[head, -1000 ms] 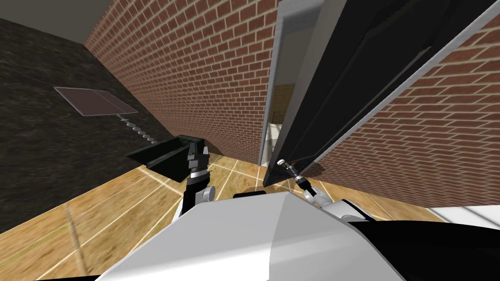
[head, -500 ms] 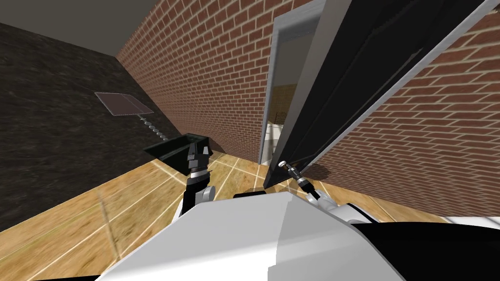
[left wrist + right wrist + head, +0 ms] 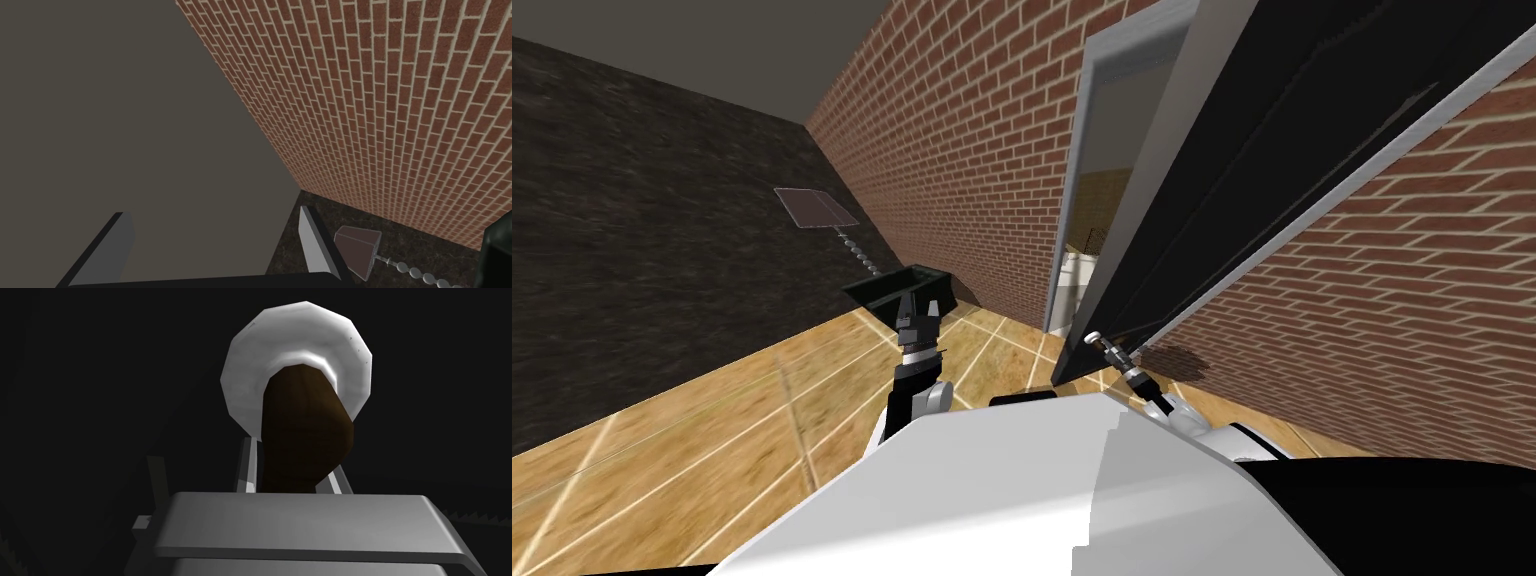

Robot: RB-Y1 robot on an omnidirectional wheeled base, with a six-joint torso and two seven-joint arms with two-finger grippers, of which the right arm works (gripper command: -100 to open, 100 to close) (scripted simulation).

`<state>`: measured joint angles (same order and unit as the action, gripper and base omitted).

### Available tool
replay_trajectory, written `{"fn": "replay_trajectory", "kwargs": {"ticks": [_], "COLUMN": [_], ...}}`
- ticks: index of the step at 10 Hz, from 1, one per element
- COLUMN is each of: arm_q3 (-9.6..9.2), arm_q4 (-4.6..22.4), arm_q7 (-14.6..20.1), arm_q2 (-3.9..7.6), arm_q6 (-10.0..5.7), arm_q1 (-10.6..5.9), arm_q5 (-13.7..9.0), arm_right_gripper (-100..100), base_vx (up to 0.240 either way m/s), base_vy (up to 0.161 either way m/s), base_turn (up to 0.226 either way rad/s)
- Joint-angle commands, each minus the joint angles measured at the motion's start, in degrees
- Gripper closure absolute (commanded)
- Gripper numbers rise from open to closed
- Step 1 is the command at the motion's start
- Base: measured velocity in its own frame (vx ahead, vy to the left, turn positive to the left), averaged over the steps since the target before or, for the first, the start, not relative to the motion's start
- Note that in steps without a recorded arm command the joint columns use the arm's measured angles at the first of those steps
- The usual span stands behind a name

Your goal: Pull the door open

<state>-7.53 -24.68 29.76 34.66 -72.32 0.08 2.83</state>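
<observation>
– Since a second ago, what has moved?

– Mostly me. The head camera has swung, so the lamp (image 3: pixel 812 208) and the dark open box (image 3: pixel 902 288) now sit nearer the middle of the head view. The door's edge and the right gripper (image 3: pixel 1094 338) keep their place in it.

– What can't you make out?

– In the right wrist view, the near end of the handle (image 3: pixel 305 428) is hidden behind the gripper's own grey body. The door face around it is almost black, without detail. The door's top is cut off by the head picture's edge. The gap beyond it shows only a sliver with something pale that I cannot name.

– And the pincer?

– It is clamped on the handle, one thin finger pressing each side. The handle is a dark brown stub on a round white plate (image 3: pixel 300 343).

– The left one?

– The left gripper (image 3: pixel 215 240) is raised in front of me, well apart from the door, with its fingers (image 3: pixel 312 245) spread and holding nothing.

– And the door?

– The door (image 3: pixel 1272 150) is a black slab with a pale edge. It stands swung out from its grey frame (image 3: pixel 1097 150) in the brick wall (image 3: pixel 962 150), to my right.
</observation>
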Motion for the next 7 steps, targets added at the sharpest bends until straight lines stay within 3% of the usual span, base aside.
{"fn": "replay_trajectory", "kwargs": {"ticks": [1, 2, 3, 5, 7], "arm_q3": [-0.09, -0.06, -0.06, -0.06, -0.01], "arm_q4": [2.1, 2.7, 2.7, 2.7, 3.5], "arm_q7": [0.1, 0.2, 0.2, 0.2, 0.3], "arm_q2": [0.15, 0.48, 0.48, 0.48, 0.90], "arm_q6": [-1.40, -2.64, -2.64, -2.64, -4.22], "arm_q1": [-0.58, -0.08, -0.08, -0.08, 0.55], "arm_q5": [0.1, -0.1, -0.1, -0.1, -0.2], "arm_right_gripper": [100, 100, 100, 100, 100], "base_vx": [-0.148, -0.167, -0.133, -0.034, -0.135], "base_vy": [-0.081, -0.091, -0.079, 0.000, -0.064], "base_turn": [0.072, 0.187, 0.132, -0.021, 0.221]}}
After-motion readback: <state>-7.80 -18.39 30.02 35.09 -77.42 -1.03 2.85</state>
